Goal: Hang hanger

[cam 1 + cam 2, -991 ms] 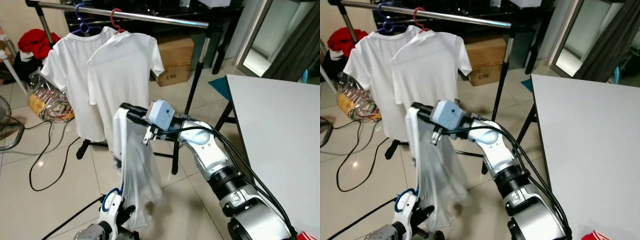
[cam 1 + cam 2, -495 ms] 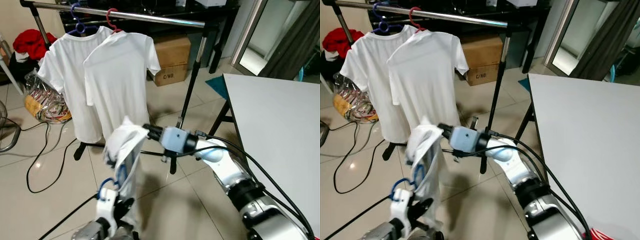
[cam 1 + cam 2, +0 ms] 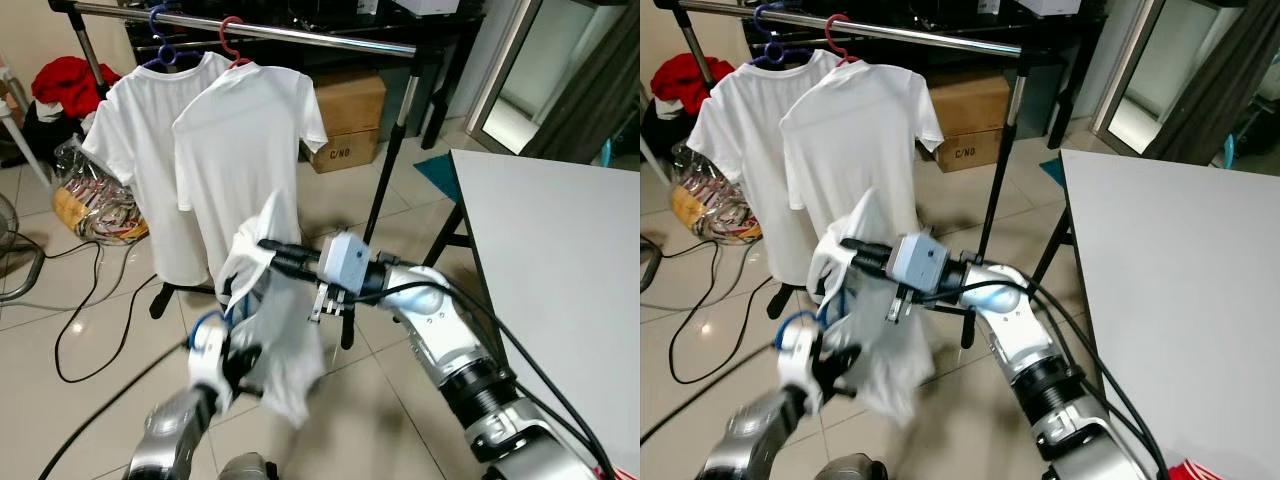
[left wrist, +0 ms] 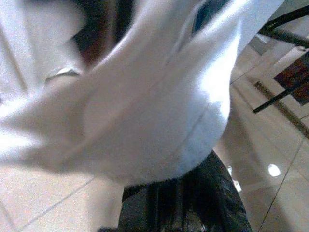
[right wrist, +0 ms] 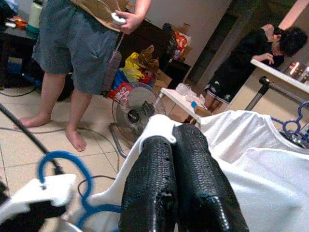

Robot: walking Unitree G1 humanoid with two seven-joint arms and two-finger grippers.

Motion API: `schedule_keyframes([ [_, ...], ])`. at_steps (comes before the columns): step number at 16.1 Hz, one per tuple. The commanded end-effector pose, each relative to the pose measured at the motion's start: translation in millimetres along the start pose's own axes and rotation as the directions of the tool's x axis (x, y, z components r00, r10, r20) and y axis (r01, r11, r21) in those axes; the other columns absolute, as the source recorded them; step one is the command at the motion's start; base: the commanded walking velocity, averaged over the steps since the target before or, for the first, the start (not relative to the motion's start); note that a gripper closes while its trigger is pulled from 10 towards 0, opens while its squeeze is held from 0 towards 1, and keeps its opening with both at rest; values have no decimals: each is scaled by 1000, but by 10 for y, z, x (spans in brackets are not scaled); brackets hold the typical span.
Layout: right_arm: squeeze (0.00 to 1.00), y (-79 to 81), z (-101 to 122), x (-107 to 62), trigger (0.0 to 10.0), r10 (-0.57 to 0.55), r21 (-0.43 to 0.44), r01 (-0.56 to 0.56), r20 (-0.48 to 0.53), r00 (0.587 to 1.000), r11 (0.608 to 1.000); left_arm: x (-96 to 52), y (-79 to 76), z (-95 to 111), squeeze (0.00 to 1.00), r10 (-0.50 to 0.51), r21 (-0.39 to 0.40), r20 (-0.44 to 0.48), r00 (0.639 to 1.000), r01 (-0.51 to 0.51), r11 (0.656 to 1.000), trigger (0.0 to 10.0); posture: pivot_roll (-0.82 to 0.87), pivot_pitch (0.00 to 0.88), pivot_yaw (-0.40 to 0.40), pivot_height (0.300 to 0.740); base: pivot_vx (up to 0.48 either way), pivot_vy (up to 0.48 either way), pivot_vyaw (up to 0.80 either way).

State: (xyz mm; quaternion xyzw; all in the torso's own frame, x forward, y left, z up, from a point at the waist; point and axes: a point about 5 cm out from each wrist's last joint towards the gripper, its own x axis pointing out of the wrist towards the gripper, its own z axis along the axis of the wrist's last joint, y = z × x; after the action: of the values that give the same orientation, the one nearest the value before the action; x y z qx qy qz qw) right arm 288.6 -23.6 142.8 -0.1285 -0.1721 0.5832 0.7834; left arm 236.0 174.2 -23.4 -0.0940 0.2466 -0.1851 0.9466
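Note:
My right gripper (image 3: 265, 245) is shut on a fold of a loose white T-shirt (image 3: 285, 350); in the right wrist view its fingers (image 5: 149, 183) pinch the cloth (image 5: 157, 126). Below it, my left gripper (image 3: 222, 362) holds a blue hanger (image 3: 205, 325) whose hook sticks up beside the shirt; the shirt drapes over that gripper and hides its fingertips. In the left wrist view, blurred white cloth (image 4: 145, 96) lies over a black finger (image 4: 193, 203). Behind stands a clothes rail (image 3: 300, 33) with two white T-shirts, one on a blue hanger (image 3: 160, 25), one on a red hanger (image 3: 232, 35).
A white table (image 3: 560, 260) fills the right. A cardboard box (image 3: 350, 110) sits behind the rail's black post (image 3: 385, 180). A red cloth (image 3: 65, 80), a plastic bag (image 3: 95, 205) and floor cables (image 3: 80, 320) lie left. Two people (image 5: 82, 43) and a fan (image 5: 133, 108) are nearby.
My left gripper has risen with the blue hanger, closer to the right gripper. The right gripper dipped, then lifted the shirt slightly. The camera shifted a little.

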Motion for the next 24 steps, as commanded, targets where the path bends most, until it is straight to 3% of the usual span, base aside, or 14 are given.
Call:
schedule_keyframes([
  [1,0,-16,45,100,10000,2,-25,-2,5,1000,1000,93,-71,164,0,-42,27,32,999,42,999,10000,129,0,-27,740,0,0,0],
  [5,0,45,100,269,10000,34,-14,-34,23,999,999,242,-190,256,0,-80,58,-1,997,80,995,10000,126,0,-24,740,0,0,0],
  [8,0,132,-102,317,10000,34,-8,-35,-98,995,999,311,-309,314,0,-125,71,-3,992,125,990,10000,127,0,-24,740,0,0,0],
  [11,0,49,-228,383,10000,-104,-15,103,-204,973,995,365,-561,309,0,-215,111,-15,976,216,970,10000,127,0,-18,740,0,0,0],
  [13,0,-16,-220,383,10000,-152,-26,149,-208,966,988,363,-604,267,0,-225,112,-29,974,227,967,10000,126,0,-15,740,0,0,0],
  [14,1000,-54,-208,373,10000,-168,-27,166,-201,965,986,356,-629,238,0,-234,116,-39,972,237,965,10000,125,0,-13,740,0,0,0],
  [16,1000,-56,-189,371,10000,-154,-28,151,-181,971,988,345,-652,229,0,-240,120,-43,970,244,962,10000,124,0,-11,740,0,0,0],
  [17,0,-71,-176,354,10000,-147,-7,148,-170,974,989,351,-638,270,0,-229,127,-23,973,230,965,10000,122,0,-12,740,0,0,0],
  [20,0,-108,-150,286,10000,-138,4,140,-153,979,990,361,-584,333,0,-198,127,8,980,196,972,10000,116,0,-12,740,0,0,0],
  [21,694,-107,-149,265,10000,-129,0,130,-153,980,991,362,-575,336,0,-193,128,9,981,191,973,10000,114,0,-12,740,0,0,0],
  [22,690,-98,-148,243,10000,-108,1,110,-154,982,994,362,-573,336,0,-192,128,9,981,189,974,10000,112,0,-12,740,0,0,0],
  [23,0,-92,-149,223,10000,-93,7,95,-154,984,995,359,-574,334,0,-191,128,9,982,188,974,10000,111,0,-11,740,0,0,0],
  [24,0,-103,-138,192,10000,-80,14,83,-149,986,996,357,-567,345,0,-183,127,21,983,179,976,10000,111,0,-11,740,0,0,0],
])
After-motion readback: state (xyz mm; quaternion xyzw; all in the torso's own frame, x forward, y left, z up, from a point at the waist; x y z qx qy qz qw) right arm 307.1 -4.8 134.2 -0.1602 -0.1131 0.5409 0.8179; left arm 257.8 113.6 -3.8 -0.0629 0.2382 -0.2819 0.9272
